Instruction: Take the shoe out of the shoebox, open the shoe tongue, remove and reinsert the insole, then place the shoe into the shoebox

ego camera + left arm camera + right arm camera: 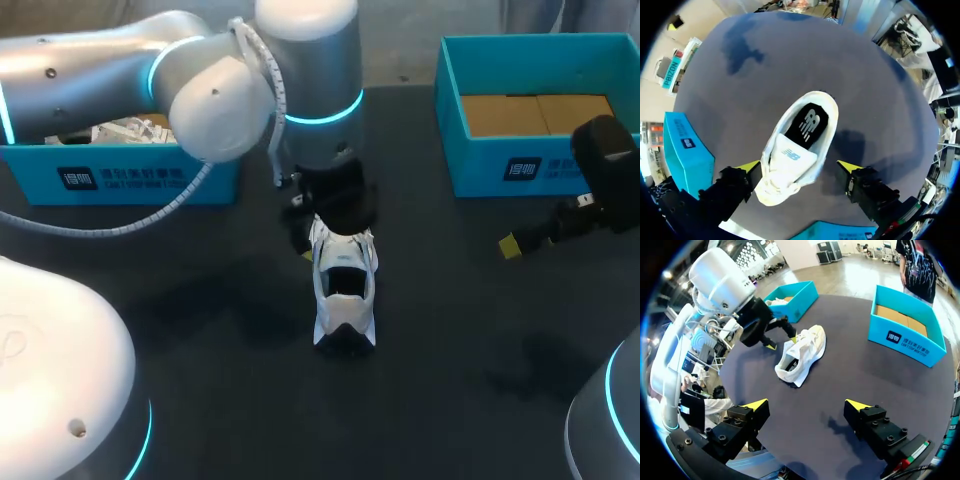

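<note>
Now the white shoe (pixel 343 290) stands upright on the table (pixel 200 330), mid-frame. We judge it light, soft in the upper and firmer at the sole, so its sides near the collar suit a pinch. Our left gripper (pixel 800 167) straddles it, fingers spread, not clamping. Our right gripper (pixel 807 404) hangs at the frame's right, spread and empty. Beyond sit the left shoebox (pixel 120 180) and the right shoebox (pixel 520 170).

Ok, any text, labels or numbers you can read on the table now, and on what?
On the left shoebox: light print on a dark patch, too blurred to read.
On the right shoebox: same kind, too small to read.
On the insole: a logo mark, no readable words.
On the shoe tongue: small blue mark, unreadable.
No numbers seen.
</note>
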`<state>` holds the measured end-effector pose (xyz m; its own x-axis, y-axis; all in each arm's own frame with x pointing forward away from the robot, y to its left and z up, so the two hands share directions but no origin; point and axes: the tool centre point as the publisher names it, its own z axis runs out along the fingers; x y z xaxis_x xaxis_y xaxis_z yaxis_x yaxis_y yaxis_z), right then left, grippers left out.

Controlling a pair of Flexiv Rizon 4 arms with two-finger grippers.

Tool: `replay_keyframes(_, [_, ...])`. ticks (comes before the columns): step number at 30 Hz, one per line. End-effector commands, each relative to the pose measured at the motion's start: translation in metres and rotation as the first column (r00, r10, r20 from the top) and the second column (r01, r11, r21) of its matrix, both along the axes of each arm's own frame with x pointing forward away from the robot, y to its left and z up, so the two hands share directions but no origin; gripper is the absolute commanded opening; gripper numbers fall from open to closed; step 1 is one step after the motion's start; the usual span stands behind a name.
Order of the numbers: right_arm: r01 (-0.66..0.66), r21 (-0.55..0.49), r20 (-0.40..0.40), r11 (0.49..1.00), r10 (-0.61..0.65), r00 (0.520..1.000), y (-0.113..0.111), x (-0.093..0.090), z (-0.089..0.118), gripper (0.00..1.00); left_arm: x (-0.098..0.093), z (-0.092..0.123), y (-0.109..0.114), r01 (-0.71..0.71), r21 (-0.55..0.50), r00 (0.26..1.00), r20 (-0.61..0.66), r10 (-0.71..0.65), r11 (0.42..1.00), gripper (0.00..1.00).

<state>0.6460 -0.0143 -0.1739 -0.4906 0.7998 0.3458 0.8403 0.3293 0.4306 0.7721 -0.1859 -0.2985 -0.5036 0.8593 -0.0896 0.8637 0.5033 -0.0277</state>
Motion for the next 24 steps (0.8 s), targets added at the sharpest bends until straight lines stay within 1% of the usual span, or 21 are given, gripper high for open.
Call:
replay_keyframes(1, [0.002, 0.001, 0.003, 1.0, -0.002, 1.0, -0.001, -0.002, -0.001, 1.0, -0.005, 0.005, 0.008, 0.003, -0.009, 1.0, 0.01, -0.003, 1.0, 1.0])
replay_keyframes(15, [0.002, 0.001, 0.003, 1.0, -0.002, 1.0, -0.001, -0.002, -0.001, 1.0, -0.005, 0.005, 0.008, 0.003, -0.009, 1.0, 0.01, -0.003, 1.0, 1.0])
replay_keyframes(16, [0.002, 0.001, 0.003, 1.0, -0.002, 1.0, -0.001, -0.002, -0.001, 1.0, -0.005, 0.009, 0.008, -0.066, -0.042, 0.998, -0.01, 0.066, 0.997, 1.0])
replay_keyframes(17, [0.002, 0.001, 0.003, 1.0, -0.002, 1.0, -0.001, -0.002, -0.001, 1.0, -0.004, 0.011, 0.007, -0.155, -0.036, 0.988, -0.025, 0.154, 0.987, 1.0])
replay_keyframes(18, [0.002, 0.001, 0.003, 1.0, -0.002, 1.0, -0.001, -0.002, -0.001, 1.0, -0.004, 0.013, 0.009, -0.211, -0.06, 0.977, -0.04, 0.209, 0.976, 1.0])
replay_keyframes(20, [0.002, 0.001, 0.003, 1.0, -0.002, 1.0, -0.001, -0.002, -0.001, 1.0, -0.006, 0.014, 0.012, -0.38, -0.057, 0.925, -0.042, 0.378, 0.923, 1.0])
replay_keyframes(21, [0.002, 0.001, 0.003, 1.0, -0.002, 1.0, -0.001, -0.002, -0.001, 1.0, -0.007, 0.016, 0.017, -0.425, -0.072, 0.905, -0.046, 0.422, 0.903, 1.0])
replay_keyframes(22, [0.002, 0.001, 0.003, 1.0, -0.002, 1.0, -0.001, -0.002, -0.001, 1.0, -0.009, 0.017, 0.019, -0.495, -0.058, 0.869, -0.022, 0.494, 0.867, 1.0])
replay_keyframes(23, [0.002, 0.001, 0.003, 1.0, -0.002, 1.0, -0.001, -0.002, -0.001, 1.0, -0.011, 0.018, 0.022, -0.544, -0.052, 0.839, -0.045, 0.542, 0.838, 1.0])
replay_keyframes(24, [0.002, 0.001, 0.003, 1.0, -0.002, 1.0, -0.001, -0.002, -0.001, 1.0, -0.014, 0.02, 0.028, -0.57, -0.078, 0.822, -0.069, 0.566, 0.818, 1.0])
